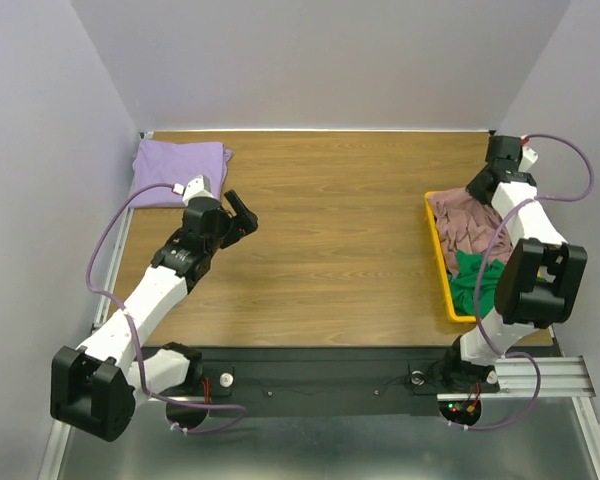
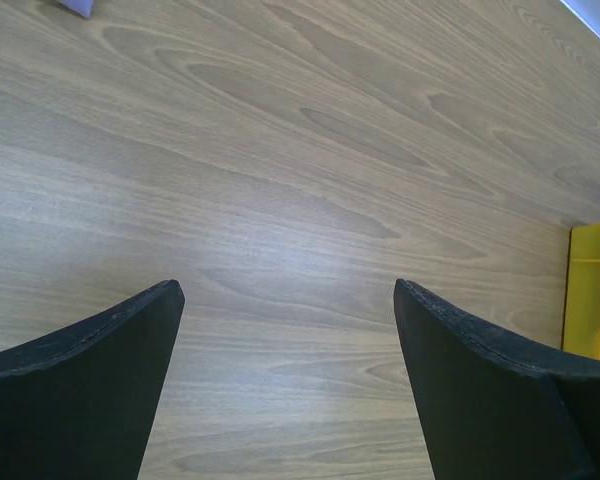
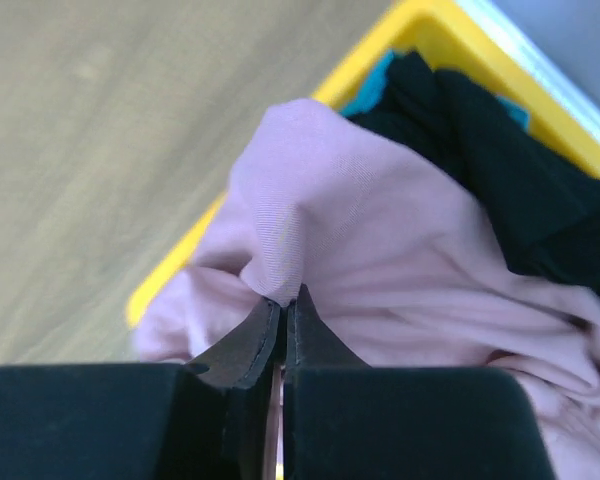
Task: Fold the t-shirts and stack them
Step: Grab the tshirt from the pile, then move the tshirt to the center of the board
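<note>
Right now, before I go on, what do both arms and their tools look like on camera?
The left arm and right arm have white shells with blocky black joints. A lavender cable loops beside each. The left tool and right tool have matte black fingers tapering to wedge tips.

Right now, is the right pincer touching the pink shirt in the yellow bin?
Touching. The right wrist view shows the right pincer closed on a fold of the pink shirt, the cloth pinched between its tips.
</note>
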{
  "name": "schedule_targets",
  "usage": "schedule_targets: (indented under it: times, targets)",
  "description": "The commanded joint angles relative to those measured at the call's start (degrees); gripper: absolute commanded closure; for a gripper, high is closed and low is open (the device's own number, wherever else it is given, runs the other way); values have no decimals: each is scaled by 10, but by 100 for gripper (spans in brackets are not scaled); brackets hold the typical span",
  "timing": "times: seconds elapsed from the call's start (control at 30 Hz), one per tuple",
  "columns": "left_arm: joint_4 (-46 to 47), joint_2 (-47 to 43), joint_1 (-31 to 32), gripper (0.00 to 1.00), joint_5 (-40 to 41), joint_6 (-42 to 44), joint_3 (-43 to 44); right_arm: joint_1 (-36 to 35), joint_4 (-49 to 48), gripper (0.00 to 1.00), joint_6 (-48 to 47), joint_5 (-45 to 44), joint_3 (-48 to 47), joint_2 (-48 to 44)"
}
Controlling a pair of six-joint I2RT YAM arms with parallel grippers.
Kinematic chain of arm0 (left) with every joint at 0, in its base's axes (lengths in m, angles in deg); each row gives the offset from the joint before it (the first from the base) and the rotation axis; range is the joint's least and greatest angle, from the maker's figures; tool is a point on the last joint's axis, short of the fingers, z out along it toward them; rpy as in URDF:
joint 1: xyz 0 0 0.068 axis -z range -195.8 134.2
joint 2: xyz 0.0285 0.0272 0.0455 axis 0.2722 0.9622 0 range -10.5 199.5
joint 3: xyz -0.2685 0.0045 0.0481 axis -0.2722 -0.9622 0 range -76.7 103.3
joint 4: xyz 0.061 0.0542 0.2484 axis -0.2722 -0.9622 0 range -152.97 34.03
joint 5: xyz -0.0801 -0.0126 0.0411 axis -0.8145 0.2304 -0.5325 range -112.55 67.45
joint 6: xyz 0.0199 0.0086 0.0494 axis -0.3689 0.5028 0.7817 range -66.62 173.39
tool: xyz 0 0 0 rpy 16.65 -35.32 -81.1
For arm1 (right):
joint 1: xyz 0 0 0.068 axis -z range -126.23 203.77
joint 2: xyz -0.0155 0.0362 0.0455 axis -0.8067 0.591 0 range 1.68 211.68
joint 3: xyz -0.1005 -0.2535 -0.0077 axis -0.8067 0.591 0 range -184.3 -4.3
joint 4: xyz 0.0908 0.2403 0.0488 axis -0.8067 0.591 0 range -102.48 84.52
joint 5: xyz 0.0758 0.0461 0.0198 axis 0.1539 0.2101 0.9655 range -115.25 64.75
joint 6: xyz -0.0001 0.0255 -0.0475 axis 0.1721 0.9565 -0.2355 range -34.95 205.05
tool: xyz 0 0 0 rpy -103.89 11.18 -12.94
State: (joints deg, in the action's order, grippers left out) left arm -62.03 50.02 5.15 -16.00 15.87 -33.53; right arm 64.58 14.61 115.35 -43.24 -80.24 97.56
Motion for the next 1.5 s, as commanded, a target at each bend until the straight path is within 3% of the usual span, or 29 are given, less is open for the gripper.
schedule_targets:
  times: [0.0, 0.1, 0.2, 0.33, 0.43, 0.47, 0.67, 0.9, 1.03, 1.1, 1.13, 1.17, 1.27, 1.4, 1.47]
  targets:
    - [11, -30, 3, 1, 5, 10, 7, -3, -26, 100, -23, 22, -20, -86]
    - [11, -41, 3, 1, 0, 9, 4, -3, -26, 100, -45, 61, -55, -139]
    - [8, -54, 3, 1, -5, 8, 5, -3, -25, 100, -65, 156, -145, -175]
    - [1, -66, 3, 1, -4, 5, 7, -3, -25, 100, -64, 265, -248, -165]
    - [-3, -84, 3, 1, -3, 0, 9, -30, -25, 99, -41, 410, -385, -118]
    - [-5, -84, 3, 1, -3, 0, 9, -30, -25, 99, -45, 410, -386, -118]
    - [-43, -101, 3, 1, 26, -19, 23, -274, -35, 100, -68, 412, -610, -9]
    - [-112, -136, 3, 1, 75, -43, 39, -454, -98, 100, -104, 373, -699, 109]
    - [-144, -165, 3, 1, 106, -69, 37, -469, -109, 100, -68, 335, -661, 107]
    - [-165, -184, 3, 1, 123, -86, 32, -469, -109, 100, -53, 184, -565, 69]
    - [-165, -187, 3, 1, 129, -90, 31, -470, -109, 99, -58, 184, -529, 54]
    - [-176, -189, 3, 1, 132, -92, 32, -468, -109, 99, -59, 71, -448, 24]
    - [-188, -195, 3, 1, 147, -101, 33, -457, -109, 100, -65, -82, -336, -14]
    - [-184, -196, 3, 1, 153, -111, 23, -365, -109, 99, -25, -99, -164, -64]
    - [-167, -187, 3, 1, 153, -111, 9, -314, -109, 79, -5, -75, -84, -74]
